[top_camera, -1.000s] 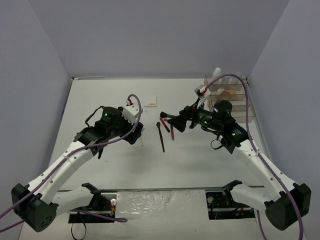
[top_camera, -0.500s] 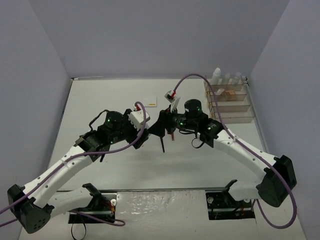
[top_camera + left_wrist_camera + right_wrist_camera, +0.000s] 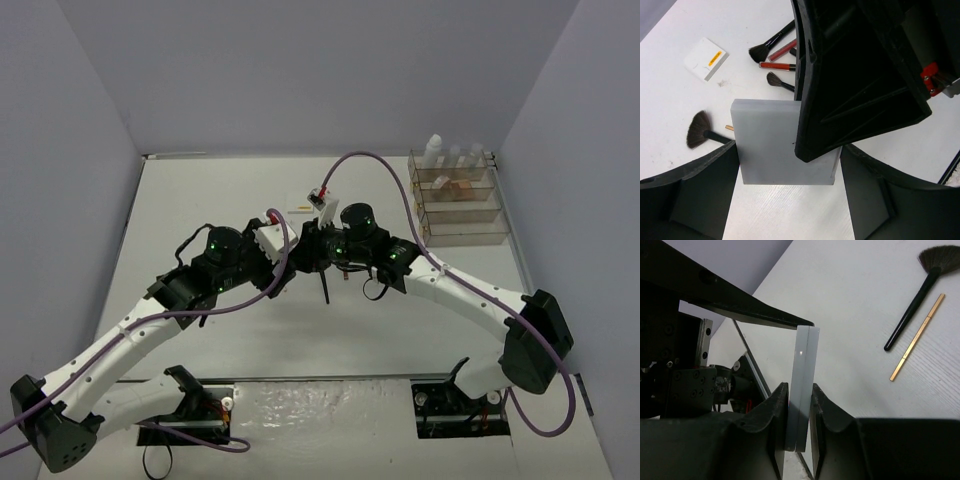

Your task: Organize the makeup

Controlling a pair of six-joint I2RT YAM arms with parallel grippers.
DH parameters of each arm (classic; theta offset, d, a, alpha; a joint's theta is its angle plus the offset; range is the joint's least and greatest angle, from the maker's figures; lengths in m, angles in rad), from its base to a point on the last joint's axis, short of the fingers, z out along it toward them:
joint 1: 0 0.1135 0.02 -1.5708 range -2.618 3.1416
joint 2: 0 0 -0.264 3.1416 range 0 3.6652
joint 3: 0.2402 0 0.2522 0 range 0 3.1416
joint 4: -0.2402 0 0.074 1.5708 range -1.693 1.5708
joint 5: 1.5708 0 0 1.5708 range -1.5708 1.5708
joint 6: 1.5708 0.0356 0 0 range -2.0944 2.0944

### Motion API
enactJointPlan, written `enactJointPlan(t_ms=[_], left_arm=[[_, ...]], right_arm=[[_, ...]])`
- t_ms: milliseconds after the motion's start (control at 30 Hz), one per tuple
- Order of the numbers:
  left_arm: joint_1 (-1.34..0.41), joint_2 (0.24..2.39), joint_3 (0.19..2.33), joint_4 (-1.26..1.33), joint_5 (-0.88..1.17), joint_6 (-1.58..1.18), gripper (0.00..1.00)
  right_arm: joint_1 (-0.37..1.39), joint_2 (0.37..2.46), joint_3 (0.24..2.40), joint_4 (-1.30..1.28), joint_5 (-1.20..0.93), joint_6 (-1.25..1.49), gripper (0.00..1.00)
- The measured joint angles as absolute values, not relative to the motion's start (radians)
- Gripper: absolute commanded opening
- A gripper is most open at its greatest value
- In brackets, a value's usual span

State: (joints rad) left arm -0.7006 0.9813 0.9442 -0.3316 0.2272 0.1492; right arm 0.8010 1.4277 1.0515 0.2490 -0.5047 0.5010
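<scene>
Fingers pinch grey slab (edge-on); brush beyond

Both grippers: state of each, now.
Left gripper: closed on the flat grey case, fingers at its side edges.
Right gripper: closed on the same case, across its thickness.

Flat pale case aloft, brushes lying loose

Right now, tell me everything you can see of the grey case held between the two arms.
The case is a thin, flat, pale grey rectangle. It looks like matte plastic, and the face shown is unmarked. Edge-on in the right wrist view, a seam splits it into two closed halves. It is held clear of the table. The left end effector flanks its side edges and appears to touch them. The right end effector pinches its two flat faces.
</scene>
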Motion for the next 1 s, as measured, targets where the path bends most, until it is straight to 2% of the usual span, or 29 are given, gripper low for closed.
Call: enactJointPlan(t_ms=[133, 233, 500, 767, 1000], left_arm=[[-0.701, 0.981, 0.936, -0.317, 0.223, 0.15, 0.35], [-0.701, 0.981, 0.935, -0.309, 0.221, 0.15, 0.58], [-0.708, 0.98, 0.935, -0.286, 0.202, 0.144, 0.97], [-0.709, 0.979, 0.935, -0.308, 0.115, 0.103, 0.97], [-0.709, 0.976, 0.935, -0.316, -0.084, 0.044, 0.97]], right_arm=[[0.806, 1.428, 1.052, 0.247, -0.475, 0.503, 0.0], [0.808, 1.421, 1.052, 0.246, -0.459, 0.498, 0.0], [0.816, 1.386, 1.052, 0.221, -0.379, 0.453, 0.0], [0.805, 1.325, 1.053, 0.157, -0.167, 0.356, 0.0], [0.729, 1.284, 1.058, 0.094, 0.026, 0.304, 0.0]])
